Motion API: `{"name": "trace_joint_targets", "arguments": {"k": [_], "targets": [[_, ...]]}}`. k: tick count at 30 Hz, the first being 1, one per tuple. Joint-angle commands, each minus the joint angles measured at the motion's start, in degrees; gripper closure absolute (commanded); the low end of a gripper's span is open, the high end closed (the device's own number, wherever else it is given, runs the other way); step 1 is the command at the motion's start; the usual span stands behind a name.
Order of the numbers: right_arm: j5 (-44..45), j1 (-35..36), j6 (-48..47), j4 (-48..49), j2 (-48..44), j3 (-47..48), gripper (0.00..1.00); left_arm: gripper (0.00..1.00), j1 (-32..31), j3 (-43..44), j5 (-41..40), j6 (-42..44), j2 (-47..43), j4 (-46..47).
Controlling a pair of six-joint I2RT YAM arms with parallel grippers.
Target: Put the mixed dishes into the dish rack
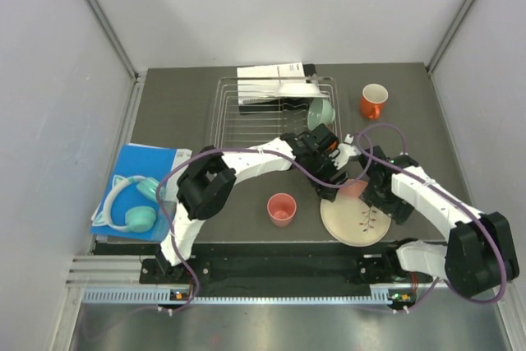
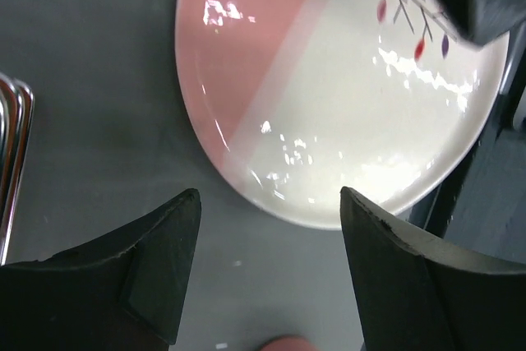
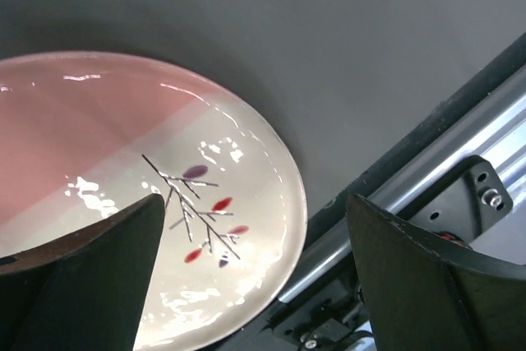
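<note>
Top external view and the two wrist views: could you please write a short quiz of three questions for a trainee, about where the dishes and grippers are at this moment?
1. True or false: the orange mug stands inside the dish rack.
2. Which dish sits in the rack? A) orange mug B) mint-green bowl C) pink-and-white plate
3. Fill the gap: over the plate, the left gripper and the right gripper are both ____.

Key: 1 false, it stands on the table to the right of the rack; 2 B; 3 open.
</note>
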Motion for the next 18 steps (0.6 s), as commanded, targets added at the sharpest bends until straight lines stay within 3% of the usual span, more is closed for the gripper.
{"name": "trace_joint_targets", "arguments": {"k": [1,9,18], "targets": [[0.1,0.5,1.6,4.1,2.1,1.6,0.1,0.27,0.9,4.3,-4.6,-2.1,4.8,1.0],[-6.1,0.5,6.3,12.7,1.5,-6.2,0.12,0.27,0.9,-0.1,-8.3,0.4,4.5,2.0],[-3.1,0.4,11.6,12.8,-13.2,-8.1,0.12,0.27,0.9,-1.8,-12.5,1.3,5.1,0.8]]}}
